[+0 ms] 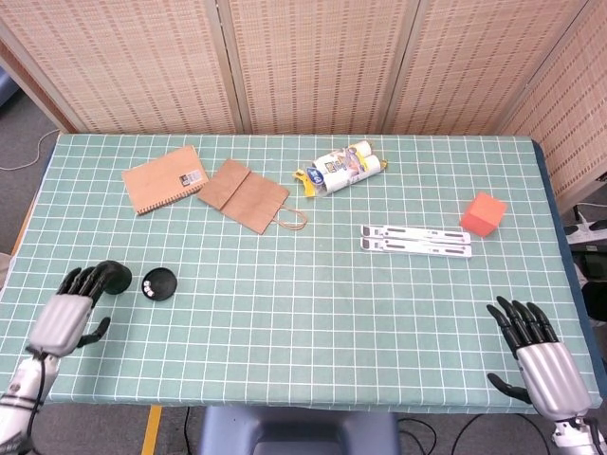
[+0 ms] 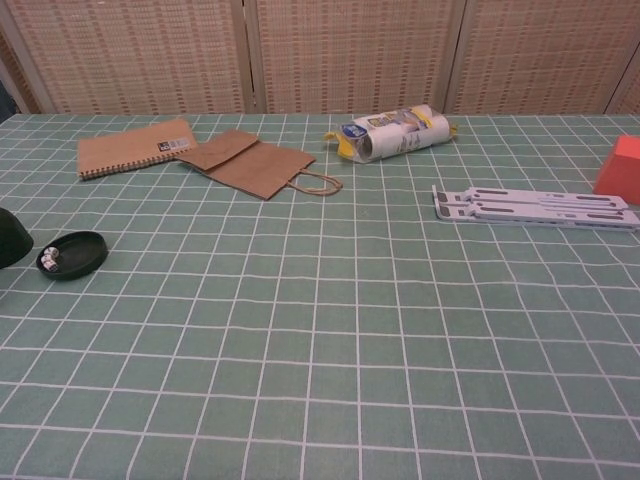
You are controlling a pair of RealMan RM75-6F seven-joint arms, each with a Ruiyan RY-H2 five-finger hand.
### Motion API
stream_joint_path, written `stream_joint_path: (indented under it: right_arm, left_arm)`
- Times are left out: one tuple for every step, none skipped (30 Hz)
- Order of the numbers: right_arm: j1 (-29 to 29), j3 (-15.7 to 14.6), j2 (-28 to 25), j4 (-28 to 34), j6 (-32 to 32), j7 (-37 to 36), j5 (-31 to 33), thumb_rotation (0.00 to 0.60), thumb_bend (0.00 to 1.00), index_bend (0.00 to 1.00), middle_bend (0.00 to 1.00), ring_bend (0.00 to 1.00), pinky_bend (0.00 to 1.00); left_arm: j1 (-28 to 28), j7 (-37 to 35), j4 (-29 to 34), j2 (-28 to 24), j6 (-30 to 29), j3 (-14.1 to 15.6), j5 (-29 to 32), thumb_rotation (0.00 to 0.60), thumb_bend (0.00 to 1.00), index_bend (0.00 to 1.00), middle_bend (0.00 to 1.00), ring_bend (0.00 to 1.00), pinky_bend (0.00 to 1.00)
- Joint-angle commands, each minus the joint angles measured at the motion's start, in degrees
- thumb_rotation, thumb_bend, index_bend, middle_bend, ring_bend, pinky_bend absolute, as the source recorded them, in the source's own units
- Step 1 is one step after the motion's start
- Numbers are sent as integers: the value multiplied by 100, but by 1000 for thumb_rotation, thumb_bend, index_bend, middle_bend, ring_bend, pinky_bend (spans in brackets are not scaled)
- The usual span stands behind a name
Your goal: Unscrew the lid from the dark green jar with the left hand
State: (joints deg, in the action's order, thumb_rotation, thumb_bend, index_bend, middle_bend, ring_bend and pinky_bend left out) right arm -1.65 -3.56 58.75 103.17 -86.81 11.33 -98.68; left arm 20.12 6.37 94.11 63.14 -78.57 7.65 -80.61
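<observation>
The dark green jar (image 1: 114, 276) stands near the table's left edge; only its right side (image 2: 13, 238) shows at the left border of the chest view. Its round dark lid (image 1: 159, 284) lies flat on the cloth just right of it, underside up (image 2: 72, 254). My left hand (image 1: 64, 318) hovers in front of the jar with its fingers spread and empty, fingertips close to the jar. My right hand (image 1: 536, 355) is at the front right corner, fingers apart, holding nothing. Neither hand shows in the chest view.
A notebook (image 1: 163, 177) and a brown paper bag (image 1: 248, 195) lie at the back left. A white and yellow roll pack (image 1: 340, 169) lies at the back middle. A white folded stand (image 1: 415, 241) and an orange block (image 1: 483, 214) are on the right.
</observation>
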Motion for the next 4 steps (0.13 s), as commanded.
stream_joint_path:
  right_arm:
    - [11, -28, 72, 44, 56, 150, 0, 600, 76, 0, 0, 0, 0]
    - [4, -33, 85, 47, 43, 176, -18, 600, 76, 0, 0, 0, 0]
    - [0, -41, 96, 47, 40, 192, -29, 600, 76, 0, 0, 0, 0]
    - [0, -49, 103, 45, 46, 206, -36, 600, 76, 0, 0, 0, 0]
  left_arm:
    - [-1067, -282, 298, -180, -1160, 594, -1083, 600, 426, 0, 0, 0, 39]
    - [-1061, -326, 277, -199, -1116, 572, -1078, 600, 427, 0, 0, 0, 39]
    - [-1058, -357, 255, -211, -1072, 548, -1065, 600, 428, 0, 0, 0, 39]
    - [-1060, -386, 239, -222, -1019, 515, -1042, 600, 429, 0, 0, 0, 38]
